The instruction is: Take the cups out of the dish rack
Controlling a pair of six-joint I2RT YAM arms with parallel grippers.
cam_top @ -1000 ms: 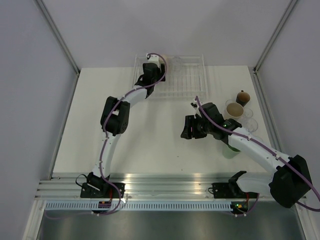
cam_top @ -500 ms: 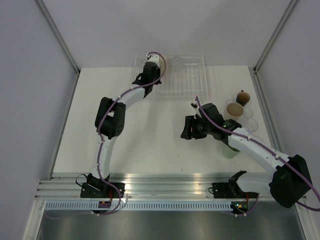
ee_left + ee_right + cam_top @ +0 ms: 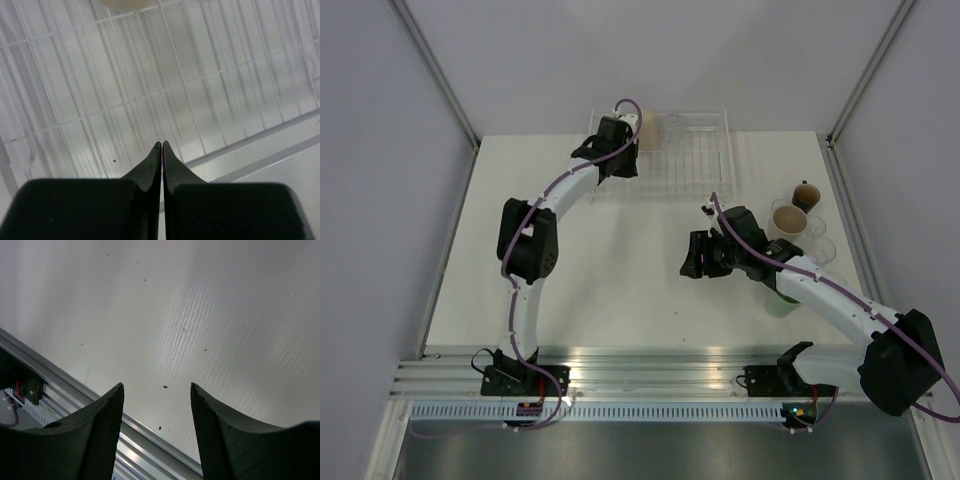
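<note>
A: So: the flat white wire-grid dish rack (image 3: 705, 160) is at the far edge of the white table (image 3: 620, 260). Two cups are in it: a beige tapered tumbler (image 3: 638, 121) on the far side towards the left, and a clear see-through tumbler (image 3: 672, 128) just beside it.
B: Left gripper (image 3: 162, 145) is over the rack's left end. Got a cup?
A: No. It's pinched fully closed on nothing, tips above bare grid. The beige rim only clips the top of the wrist view.
B: Then open wide first, advance, straddle one wall, close gently. The tapered wall will likely slip if pinched high.
A: Right gripper (image 3: 156, 386) has its jaws parted and empty, over bare table, well apart from the rack.
</note>
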